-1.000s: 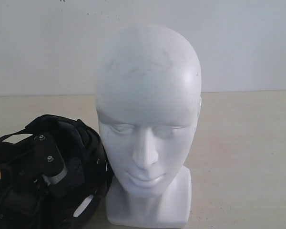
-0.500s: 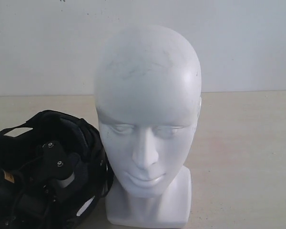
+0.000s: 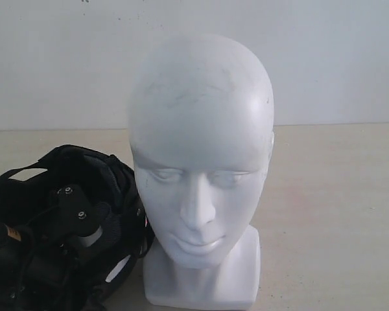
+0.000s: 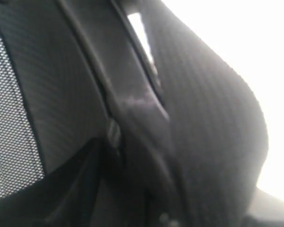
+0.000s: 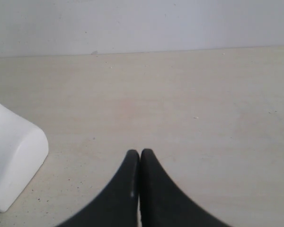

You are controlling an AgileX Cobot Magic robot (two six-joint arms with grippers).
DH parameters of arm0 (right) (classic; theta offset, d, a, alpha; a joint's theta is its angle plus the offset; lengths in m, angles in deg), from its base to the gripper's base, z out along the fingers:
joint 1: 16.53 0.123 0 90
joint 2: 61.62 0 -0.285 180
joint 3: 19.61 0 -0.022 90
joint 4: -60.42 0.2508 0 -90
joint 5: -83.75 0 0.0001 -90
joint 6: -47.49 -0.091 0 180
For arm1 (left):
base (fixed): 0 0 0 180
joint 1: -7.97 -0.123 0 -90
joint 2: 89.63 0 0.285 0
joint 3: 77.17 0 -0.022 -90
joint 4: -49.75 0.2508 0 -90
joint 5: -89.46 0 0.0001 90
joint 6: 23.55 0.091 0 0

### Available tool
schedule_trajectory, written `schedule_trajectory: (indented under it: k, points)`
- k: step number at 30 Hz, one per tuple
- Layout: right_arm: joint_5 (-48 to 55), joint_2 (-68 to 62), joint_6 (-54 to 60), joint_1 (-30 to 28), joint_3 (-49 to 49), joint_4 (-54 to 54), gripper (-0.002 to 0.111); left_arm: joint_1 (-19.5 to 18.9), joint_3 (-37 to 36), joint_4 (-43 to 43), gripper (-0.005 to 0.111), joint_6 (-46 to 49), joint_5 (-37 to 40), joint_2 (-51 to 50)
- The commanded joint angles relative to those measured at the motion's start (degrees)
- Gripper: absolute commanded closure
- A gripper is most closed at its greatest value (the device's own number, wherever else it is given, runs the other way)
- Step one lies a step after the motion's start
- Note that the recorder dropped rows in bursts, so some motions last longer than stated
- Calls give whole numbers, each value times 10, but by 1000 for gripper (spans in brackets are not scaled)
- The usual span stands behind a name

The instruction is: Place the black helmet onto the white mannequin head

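Sitting upturned at the near-left corner of the worktop (image 3: pixel 330 214), black helmet (image 3: pixel 65 159) is right against the white mannequin head (image 3: pixel 201 149), which stands upright mid-worktop. Left gripper (image 3: pixel 83 225) is buried in the lining (image 4: pixel 213 132), can't tell how wide it's spread. Right gripper (image 5: pixel 140 156) has its fingers (image 5: pixel 120 189) pressed together, holding nothing.

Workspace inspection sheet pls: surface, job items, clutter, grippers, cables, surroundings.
Surface: pale beige table, a few small specks.
Job's things: black helmet lies opening-up, close beside the white mannequin head; the head stands upright and bare.
Clutter: nothing seen.
Grippers: left gripper reaches inside the helmet, jaws hidden; right gripper shut, holding nothing, over the table.
Cables: nothing seen.
Surroundings: plain white wall behind.
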Motion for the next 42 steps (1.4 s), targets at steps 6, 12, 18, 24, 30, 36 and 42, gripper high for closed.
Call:
schedule_trajectory:
  k: [6,12,18,24,30,36,42]
  points:
    - [-6,3,3,-4,0,2,109,3,-2,-24,102,-55,43,61]
    - [-6,3,3,-4,0,2,109,3,-2,-24,102,-84,53,118]
    - [-6,3,3,-4,0,2,109,3,-2,-24,102,-102,50,155]
    - [-6,3,3,-4,0,2,109,3,-2,-24,102,-120,56,186]
    - [-6,3,3,-4,0,2,109,3,-2,-24,102,-139,74,238]
    - [-6,3,3,-4,0,2,109,3,-2,-24,102,-139,85,300]
    - [-6,3,3,-4,0,2,109,3,-2,-24,102,-160,125,370]
